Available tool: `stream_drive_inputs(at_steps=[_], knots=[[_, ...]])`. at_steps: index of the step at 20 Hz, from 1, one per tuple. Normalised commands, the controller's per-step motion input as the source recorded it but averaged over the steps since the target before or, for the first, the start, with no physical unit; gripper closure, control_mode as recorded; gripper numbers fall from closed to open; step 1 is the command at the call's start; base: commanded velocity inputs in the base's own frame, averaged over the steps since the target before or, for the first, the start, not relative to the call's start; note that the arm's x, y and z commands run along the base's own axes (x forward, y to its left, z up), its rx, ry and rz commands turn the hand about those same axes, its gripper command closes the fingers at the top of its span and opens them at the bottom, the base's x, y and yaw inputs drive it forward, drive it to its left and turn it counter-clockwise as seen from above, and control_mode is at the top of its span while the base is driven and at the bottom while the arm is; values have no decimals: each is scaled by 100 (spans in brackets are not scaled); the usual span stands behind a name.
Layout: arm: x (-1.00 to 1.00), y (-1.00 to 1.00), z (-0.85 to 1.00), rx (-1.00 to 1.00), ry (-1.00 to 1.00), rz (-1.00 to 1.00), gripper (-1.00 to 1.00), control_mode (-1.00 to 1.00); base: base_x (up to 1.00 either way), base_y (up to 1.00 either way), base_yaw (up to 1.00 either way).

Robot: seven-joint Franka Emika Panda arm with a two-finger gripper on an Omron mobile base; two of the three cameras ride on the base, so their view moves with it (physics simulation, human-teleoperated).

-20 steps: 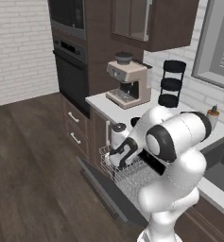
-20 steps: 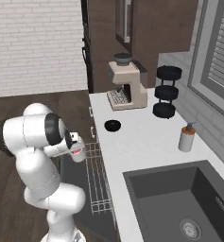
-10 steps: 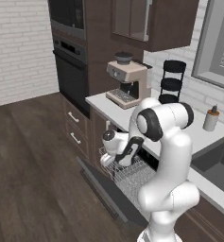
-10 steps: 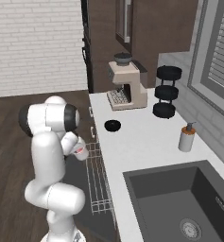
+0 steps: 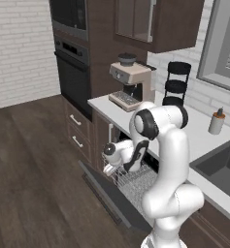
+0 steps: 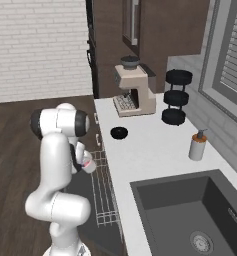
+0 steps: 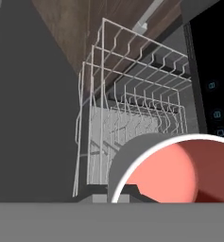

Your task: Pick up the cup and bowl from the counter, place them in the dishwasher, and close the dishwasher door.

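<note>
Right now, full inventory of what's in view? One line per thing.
cup: 1, white-grey with red top, held in the gripper over the wire rack
bowl: 1, black, on the counter in front of the coffee machine
counter: 1, pale grey-white, over dark wood cabinets
dishwasher door: 1, dark grey, dropped open
wire rack: 1, silver-white, pulled out over the door
coffee machine: 1, beige, counter's far end
three-tier stand: 1, black, by the wall
soap bottle: 1, grey, near the sink
sink: 1, dark, set in the counter
wall oven: 1, black, left of the counter
gripper: 1, shut on the cup
</note>
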Motion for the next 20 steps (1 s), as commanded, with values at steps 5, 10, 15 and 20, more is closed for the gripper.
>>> stream_drive_inputs(at_steps=[5,10,15,20], knots=[[33,-4,0,0,0,0,100,-100,0,0,0],[41,-12,-5,0,2,0,100,-100,0,0,0],[50,-9,-18,3,8,2,100,-100,0,0,0],[38,0,-36,0,7,4,100,-100,0,0,0]])
